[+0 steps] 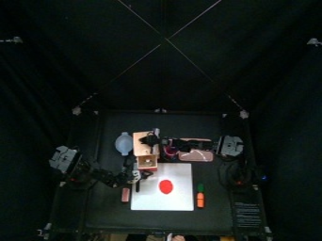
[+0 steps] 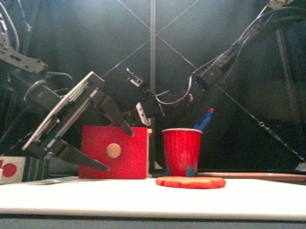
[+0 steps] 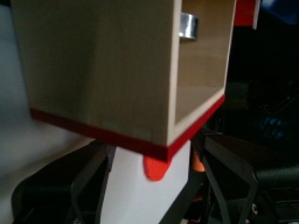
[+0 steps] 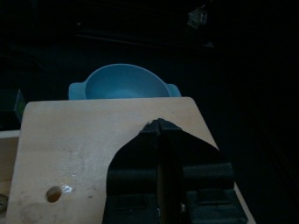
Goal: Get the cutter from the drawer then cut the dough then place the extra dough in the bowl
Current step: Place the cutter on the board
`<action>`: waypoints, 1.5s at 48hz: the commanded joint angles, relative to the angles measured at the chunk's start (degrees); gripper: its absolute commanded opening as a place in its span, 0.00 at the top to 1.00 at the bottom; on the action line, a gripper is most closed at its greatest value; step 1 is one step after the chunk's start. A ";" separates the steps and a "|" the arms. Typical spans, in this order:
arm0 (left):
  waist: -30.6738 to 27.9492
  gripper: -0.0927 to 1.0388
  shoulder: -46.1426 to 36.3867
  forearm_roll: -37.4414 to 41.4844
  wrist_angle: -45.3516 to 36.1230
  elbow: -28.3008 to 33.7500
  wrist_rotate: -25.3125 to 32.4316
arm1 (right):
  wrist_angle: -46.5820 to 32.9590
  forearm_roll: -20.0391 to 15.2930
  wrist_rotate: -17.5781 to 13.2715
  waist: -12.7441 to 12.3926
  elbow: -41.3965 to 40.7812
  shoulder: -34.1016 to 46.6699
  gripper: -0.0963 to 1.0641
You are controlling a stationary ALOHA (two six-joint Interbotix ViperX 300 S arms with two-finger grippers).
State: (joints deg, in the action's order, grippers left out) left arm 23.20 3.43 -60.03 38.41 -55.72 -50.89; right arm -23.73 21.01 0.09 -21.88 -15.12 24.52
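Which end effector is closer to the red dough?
Left. The left end effector hangs just beside the dough; the right end effector is farther back, over the wooden box.

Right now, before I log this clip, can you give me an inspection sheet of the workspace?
Surface: black table, with a white cutting board at front middle.
Job's things: red dough lies flat on the board, uncut. The wooden box behind it has its drawer open, with a metal piece inside, likely the cutter. The blue-grey bowl beyond the box looks empty.
Clutter: red cup with a blue knife beside the box; small orange toy near the board's right edge.
Grippers: left gripper open and empty, facing the drawer; right gripper shut, tips on the box top.
Cables: black wiring along the arms.
Surroundings: black curtains.
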 commanded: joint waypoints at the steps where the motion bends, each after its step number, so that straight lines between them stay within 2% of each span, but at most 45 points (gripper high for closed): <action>1: 2.20 0.06 -5.63 1.23 0.18 -1.32 0.70 | 1.49 0.09 0.09 -0.35 0.00 0.00 0.93; 6: 2.46 0.06 -9.58 7.29 3.25 -4.04 2.72 | 1.58 0.09 -0.18 0.00 0.44 -0.44 0.93; 11: 1.85 0.06 -13.36 17.93 11.51 -6.33 8.00 | 1.58 0.00 -0.53 1.14 0.88 -1.76 0.93; 19: -5.62 0.06 -18.28 35.60 23.99 -8.17 20.21 | 2.55 -0.97 -0.70 4.48 0.70 -6.15 0.93; 22: -8.61 0.06 -19.78 39.37 25.58 -8.88 24.87 | 3.78 -1.67 -0.62 5.63 0.53 -8.09 0.93; 27: -13.62 0.06 -22.06 41.13 25.66 -10.20 32.17 | 6.68 -3.16 -0.88 7.82 -0.44 -11.16 0.93; 32: -18.98 0.06 -24.70 41.13 25.66 -11.95 39.29 | 9.84 -6.42 -1.23 9.93 -2.55 -13.71 0.93; 37: -23.03 0.06 -27.07 41.13 25.66 -13.36 44.12 | 13.62 -10.20 -1.41 11.87 -5.19 -16.44 0.92; 42: -26.46 0.06 -29.18 41.04 25.66 -14.24 46.41 | 16.96 -13.01 -1.32 12.83 -6.94 -18.28 0.89; 47: -28.65 0.06 -31.46 41.13 25.66 -15.03 46.93 | 19.95 -14.59 -1.32 13.54 -8.09 -19.07 0.80; 55: -30.59 0.06 -33.66 41.84 25.66 -16.88 47.11 | 23.91 -15.21 -1.32 14.06 -7.82 -18.72 0.55; 62: -32.26 0.06 -33.93 42.54 25.66 -18.02 47.02 | 25.22 -15.21 -1.32 13.97 -6.86 -17.40 0.38; 67: -32.61 0.06 -33.93 42.89 25.66 -18.28 47.02 | 26.19 -15.21 -1.32 14.06 -5.63 -16.08 0.30; 72: -32.87 0.06 -33.93 43.51 25.40 -18.37 47.02 | 26.89 -15.12 -1.32 14.15 -4.48 -14.77 0.26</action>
State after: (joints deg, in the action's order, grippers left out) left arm -9.32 -30.41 -17.23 63.54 -74.71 -4.04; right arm 2.99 5.98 -1.32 -7.73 -21.71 10.28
